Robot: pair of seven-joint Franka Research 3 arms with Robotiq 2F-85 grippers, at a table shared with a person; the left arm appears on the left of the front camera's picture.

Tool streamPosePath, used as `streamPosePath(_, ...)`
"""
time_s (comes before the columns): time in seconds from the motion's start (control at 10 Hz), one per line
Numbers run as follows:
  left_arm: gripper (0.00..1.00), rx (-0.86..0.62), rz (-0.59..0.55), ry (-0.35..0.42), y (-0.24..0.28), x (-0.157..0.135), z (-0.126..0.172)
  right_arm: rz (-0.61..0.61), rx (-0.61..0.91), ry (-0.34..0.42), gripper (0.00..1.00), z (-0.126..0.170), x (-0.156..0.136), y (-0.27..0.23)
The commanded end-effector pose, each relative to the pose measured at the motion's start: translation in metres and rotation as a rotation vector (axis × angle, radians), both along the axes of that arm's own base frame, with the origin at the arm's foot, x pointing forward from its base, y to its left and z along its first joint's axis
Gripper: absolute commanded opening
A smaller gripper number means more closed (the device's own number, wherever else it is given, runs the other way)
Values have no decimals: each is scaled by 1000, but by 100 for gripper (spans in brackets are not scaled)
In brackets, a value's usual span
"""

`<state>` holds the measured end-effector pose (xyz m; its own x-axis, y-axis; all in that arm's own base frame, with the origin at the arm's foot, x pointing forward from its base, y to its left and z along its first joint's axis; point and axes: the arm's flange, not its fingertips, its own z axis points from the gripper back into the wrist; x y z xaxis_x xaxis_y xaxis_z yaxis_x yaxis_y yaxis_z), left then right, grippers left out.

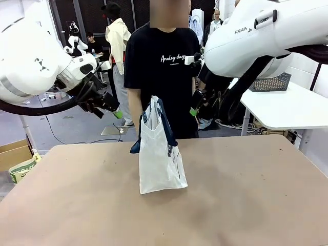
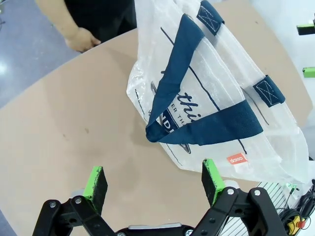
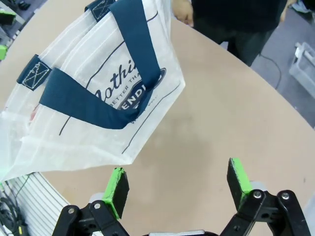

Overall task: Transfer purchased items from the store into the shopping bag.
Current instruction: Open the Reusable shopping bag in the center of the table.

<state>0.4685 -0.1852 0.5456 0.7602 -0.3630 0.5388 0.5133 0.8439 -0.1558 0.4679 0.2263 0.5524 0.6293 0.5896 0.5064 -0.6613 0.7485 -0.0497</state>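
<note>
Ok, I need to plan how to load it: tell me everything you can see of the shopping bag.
The shopping bag is a translucent white plastic tote with navy strap handles stitched on at square patches, a dark blue oval logo with printed lettering and a small red tag on its side. It stands upright on the brown table, near the far middle, its top pinched narrow, one handle drooping down its side.

Bright, even light from above; the bag [image 1: 160, 154] casts a faint, soft shadow on my bench [image 1: 246, 195]. My wrist views bow at the edges; focus is crisp.
</note>
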Motion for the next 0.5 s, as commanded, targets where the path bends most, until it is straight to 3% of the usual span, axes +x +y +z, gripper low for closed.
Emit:
streamPosePath(0.0, 100, 2, 74, 27, -13, 16, 12, -86, 43, 80, 100, 9, 19, 13)
streamPosePath(0.4, 100, -25, 240, 152, -41, 72, 40, -273, 3, 274, 100, 46, 92, 54)
